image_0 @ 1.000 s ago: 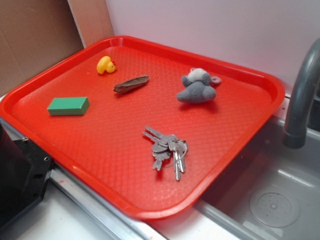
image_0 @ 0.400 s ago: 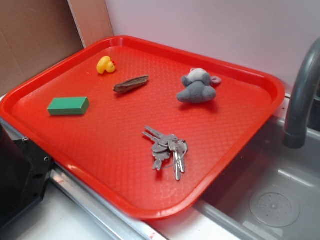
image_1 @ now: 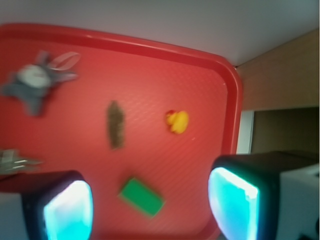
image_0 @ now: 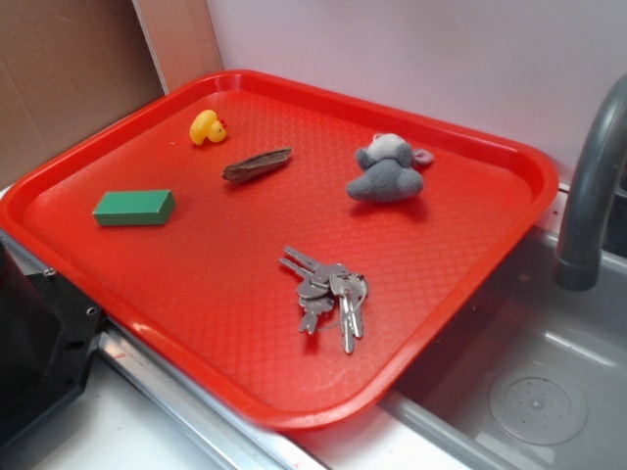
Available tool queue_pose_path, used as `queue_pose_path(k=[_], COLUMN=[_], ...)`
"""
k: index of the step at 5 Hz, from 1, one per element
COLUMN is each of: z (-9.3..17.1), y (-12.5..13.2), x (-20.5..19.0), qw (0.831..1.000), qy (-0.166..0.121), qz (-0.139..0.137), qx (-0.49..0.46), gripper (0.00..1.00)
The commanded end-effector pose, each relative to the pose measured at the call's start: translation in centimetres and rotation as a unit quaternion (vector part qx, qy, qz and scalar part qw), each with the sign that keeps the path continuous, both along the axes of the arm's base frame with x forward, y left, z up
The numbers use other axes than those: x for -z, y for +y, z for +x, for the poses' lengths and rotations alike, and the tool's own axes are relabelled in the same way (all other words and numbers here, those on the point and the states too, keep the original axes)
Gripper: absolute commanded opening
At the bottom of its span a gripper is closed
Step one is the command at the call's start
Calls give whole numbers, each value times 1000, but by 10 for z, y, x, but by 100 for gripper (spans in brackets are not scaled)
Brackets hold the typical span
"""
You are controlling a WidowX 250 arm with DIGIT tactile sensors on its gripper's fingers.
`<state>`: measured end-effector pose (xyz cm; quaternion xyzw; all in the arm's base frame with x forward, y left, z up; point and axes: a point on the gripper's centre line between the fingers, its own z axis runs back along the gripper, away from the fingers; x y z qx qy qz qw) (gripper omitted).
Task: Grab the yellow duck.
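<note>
red tray (image_0: 509,196) holds yellow duck (image_0: 207,127), keys (image_0: 328,294).

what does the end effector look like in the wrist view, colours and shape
The end effector shows as two chunky fingers at the bottom of the blurred wrist view. Each finger has a dark, black-looking rounded casing around a glossy pad that looks bright cyan-turquoise, fading to near white at the edges. No cables or markings can be made out. In the exterior view, it does not show.
</note>
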<state>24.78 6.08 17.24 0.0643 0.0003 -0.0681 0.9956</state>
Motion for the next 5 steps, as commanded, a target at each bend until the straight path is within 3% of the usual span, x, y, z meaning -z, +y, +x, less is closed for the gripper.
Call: queue_pose_path(k=[1, 4, 5], z=[26, 23, 19], y=[34, 39, 44], x=[45, 143, 159], qw=[1000, 997, 995], qy=[-2, 30, 46], qz=[10, -11, 0], qx=[-19, -69, -83], gripper=[100, 100, 100])
